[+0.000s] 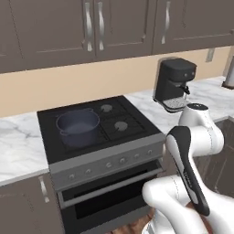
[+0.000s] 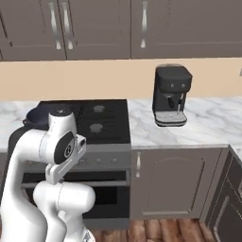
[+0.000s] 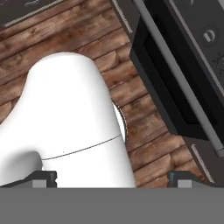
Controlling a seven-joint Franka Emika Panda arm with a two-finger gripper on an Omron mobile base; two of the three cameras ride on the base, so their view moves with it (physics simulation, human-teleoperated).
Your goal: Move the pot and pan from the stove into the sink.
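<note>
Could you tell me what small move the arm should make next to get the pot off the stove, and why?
Probably lift the hand and swing the pincer up over the pot. The hand view looks down at the wooden floor and the oven door, so the pincer is low and wide open, holding nothing, while the pot sits on the stove's left burners.

The white arm is folded up close over its own base, with the elbow raised and the forearm doubling back downward. In the hand view the gripper (image 3: 112,179) points down past the robot's own body, and its two dark fingertips (image 3: 43,178) stand far apart at the near left and right of the frame, nothing between them. In the base views the bent links rise at the near side, and the hand itself is tucked low.
</note>
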